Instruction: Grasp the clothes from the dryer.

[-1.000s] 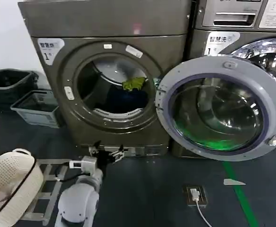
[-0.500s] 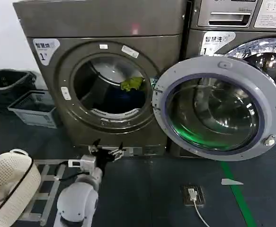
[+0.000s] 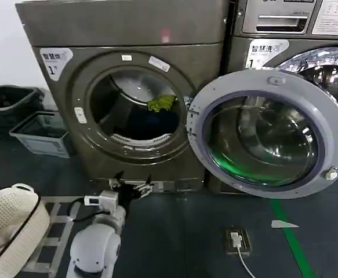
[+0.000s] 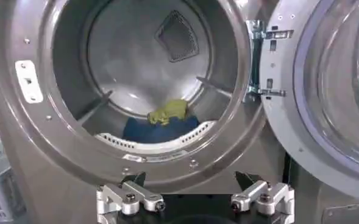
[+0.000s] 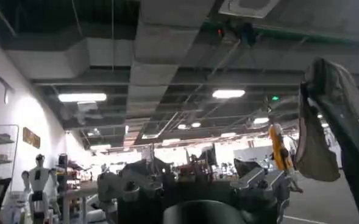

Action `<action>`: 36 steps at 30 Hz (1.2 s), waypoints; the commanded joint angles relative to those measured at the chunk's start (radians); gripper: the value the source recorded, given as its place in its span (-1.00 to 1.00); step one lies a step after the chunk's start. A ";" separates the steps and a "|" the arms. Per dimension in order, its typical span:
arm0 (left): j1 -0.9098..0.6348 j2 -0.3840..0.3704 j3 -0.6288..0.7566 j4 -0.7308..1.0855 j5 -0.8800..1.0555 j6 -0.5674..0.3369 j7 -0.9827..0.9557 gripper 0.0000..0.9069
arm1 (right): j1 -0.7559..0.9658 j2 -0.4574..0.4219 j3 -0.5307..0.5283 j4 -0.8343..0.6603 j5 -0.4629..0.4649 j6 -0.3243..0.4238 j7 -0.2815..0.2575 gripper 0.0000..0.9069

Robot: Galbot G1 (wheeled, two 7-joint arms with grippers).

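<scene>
**Laundry waiting low in the drum**

Clothes (image 3: 157, 116) lie at the bottom of the open dryer (image 3: 128, 87), a small yellow-green piece on top of a dark navy heap. They look soft, light and floppy (nothing rigid to pinch), so a deep grab into the bunched top folds seems best. The left gripper (image 4: 194, 198) hangs below the porthole, jaws spread and empty. The right gripper (image 5: 197, 189) points at the ceiling, its jaws open.
</scene>
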 commanded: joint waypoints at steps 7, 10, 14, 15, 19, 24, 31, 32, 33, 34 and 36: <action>0.004 0.000 0.000 -0.001 0.000 0.049 0.000 1.00 | -0.001 0.001 0.001 -0.003 0.002 0.004 -0.001 1.00; 0.002 0.000 -0.001 0.002 -0.008 0.049 0.000 1.00 | -0.001 0.000 -0.002 -0.006 0.001 0.007 -0.002 1.00; 0.000 -0.002 -0.002 -0.001 -0.007 0.049 0.001 1.00 | 0.001 -0.003 -0.003 -0.003 0.002 0.006 -0.002 1.00; 0.001 -0.001 -0.002 -0.001 -0.007 0.049 0.001 1.00 | 0.001 -0.002 -0.003 -0.001 0.003 0.006 -0.002 1.00; 0.003 0.001 -0.004 -0.001 -0.008 0.049 0.001 1.00 | 0.000 0.000 -0.003 0.002 0.002 0.006 -0.002 1.00; 0.003 0.001 -0.002 -0.004 -0.018 0.049 0.000 1.00 | 0.000 0.001 -0.004 0.003 0.003 0.006 -0.002 1.00; 0.002 0.003 -0.004 -0.003 -0.017 0.049 0.000 1.00 | 0.002 0.003 -0.005 0.007 0.002 0.006 -0.005 1.00; 0.002 0.002 -0.004 -0.002 -0.017 0.049 0.000 1.00 | 0.002 0.002 -0.006 0.006 0.003 0.006 -0.005 1.00; 0.002 0.002 -0.004 -0.002 -0.017 0.049 0.000 1.00 | 0.002 0.002 -0.006 0.005 0.003 0.005 -0.005 1.00; 0.002 0.002 -0.004 -0.002 -0.017 0.049 0.000 1.00 | 0.003 0.001 -0.006 0.003 0.003 0.005 -0.005 1.00; 0.000 0.002 -0.004 0.000 -0.016 0.049 0.000 1.00 | 0.002 0.001 -0.005 -0.002 0.002 0.006 -0.006 1.00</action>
